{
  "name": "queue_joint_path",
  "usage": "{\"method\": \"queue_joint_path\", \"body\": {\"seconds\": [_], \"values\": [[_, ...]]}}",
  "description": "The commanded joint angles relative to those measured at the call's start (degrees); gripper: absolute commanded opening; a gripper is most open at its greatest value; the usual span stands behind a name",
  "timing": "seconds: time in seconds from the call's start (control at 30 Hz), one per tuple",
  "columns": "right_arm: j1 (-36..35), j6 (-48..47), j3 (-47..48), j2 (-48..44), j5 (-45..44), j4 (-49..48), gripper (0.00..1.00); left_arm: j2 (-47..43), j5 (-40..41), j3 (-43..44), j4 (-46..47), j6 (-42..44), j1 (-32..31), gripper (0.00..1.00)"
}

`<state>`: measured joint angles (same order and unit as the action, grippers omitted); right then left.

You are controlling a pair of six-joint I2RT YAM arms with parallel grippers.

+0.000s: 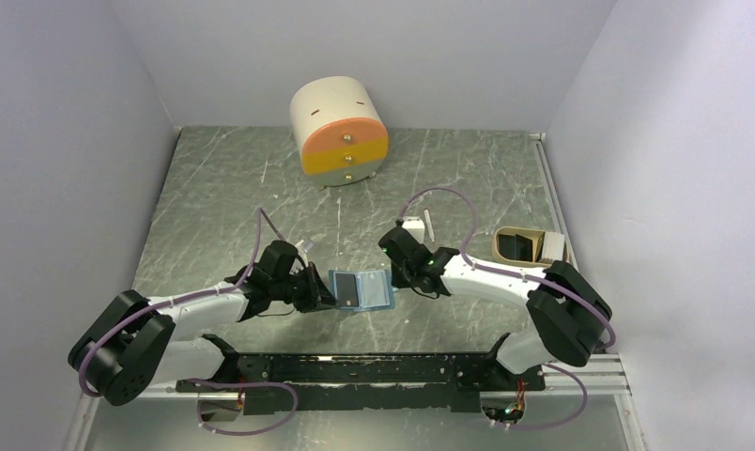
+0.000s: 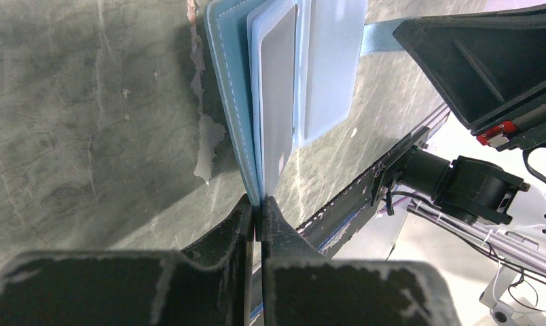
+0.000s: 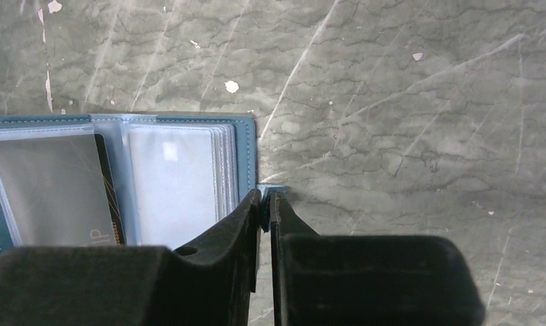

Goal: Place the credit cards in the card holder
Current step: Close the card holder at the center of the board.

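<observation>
Left wrist view: the left gripper (image 2: pixel 259 204) has its fingers pressed together on the near edge of the card holder (image 2: pixel 228 102), which is spread open over the grey table (image 2: pixel 87 122). A dark card (image 2: pixel 278 95) sits in a clear sleeve just beyond the pinch. The right wrist view shows the right gripper (image 3: pixel 265 198) nipped onto a small blue tab at the card holder's opposite edge. From above, the card holder spans between both arms. A round drawer unit (image 1: pixel 340 132) stands at the back and a beige tray (image 1: pixel 529 246) off to the right.

One card holder (image 1: pixel 379 290), one credit card (image 1: pixel 350 290) showing inside, one drum drawer unit (image 1: pixel 341 132), one beige tray (image 1: pixel 551 247).
</observation>
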<state>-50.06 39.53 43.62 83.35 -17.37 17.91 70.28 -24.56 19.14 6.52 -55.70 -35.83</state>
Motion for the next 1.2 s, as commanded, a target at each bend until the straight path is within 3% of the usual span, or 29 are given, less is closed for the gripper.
{"method": "queue_joint_path", "body": {"seconds": [0.0,0.17,0.3,0.5,0.63,0.93,1.17], "values": [[-0.42,-0.08,0.80,-1.69,-2.30,0.99,0.11,0.19,0.61,1.10,0.40,0.69,-0.20,0.09],[-0.41,0.03,0.47,-1.96,-1.81,0.51,0.07,-0.20,0.89,1.09,0.14,0.70,-0.21,0.09],[-0.40,0.20,0.78,-2.20,-2.23,0.93,0.20,-0.35,0.91,1.10,0.20,0.64,-0.25,0.09],[-0.45,0.34,0.48,-2.77,-2.15,0.46,0.10,-0.56,1.03,1.12,-0.10,0.68,-0.20,0.09],[-0.39,0.29,0.69,-2.89,-2.39,0.83,0.17,-0.74,1.05,1.06,0.01,0.60,-0.22,0.09],[-0.42,0.39,0.15,-3.35,-1.88,0.36,0.21,-0.42,0.88,0.97,0.48,0.56,-0.31,0.09],[-0.38,0.38,-0.27,-4.13,-1.67,0.15,0.00,-0.50,1.08,1.06,0.35,0.59,-0.32,0.09]]}}
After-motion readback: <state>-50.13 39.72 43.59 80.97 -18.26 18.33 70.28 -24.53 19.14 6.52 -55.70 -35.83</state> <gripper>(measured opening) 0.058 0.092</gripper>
